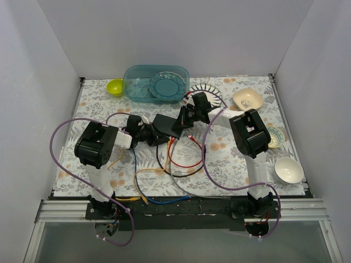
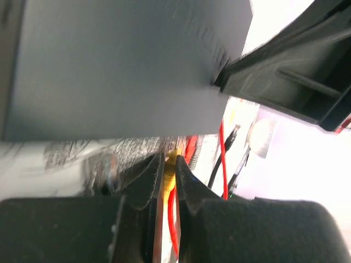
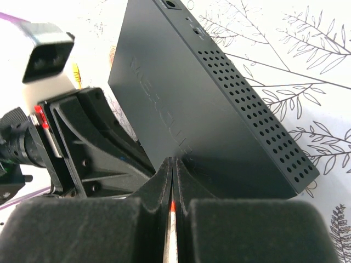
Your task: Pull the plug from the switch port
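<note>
Right wrist view: my right gripper (image 3: 173,164) presses, shut and empty, on the switch's top, left gripper (image 2: 169,159) pinching a yellow cable (image 2: 170,174), probably readying the pull.

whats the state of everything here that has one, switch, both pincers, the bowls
switch, lying flat, ports out of sight
left pincer, shut on yellow cable
right pincer, shut, empty, against the switch
white bowl, upright, empty
green bowl, upright, empty
</note>
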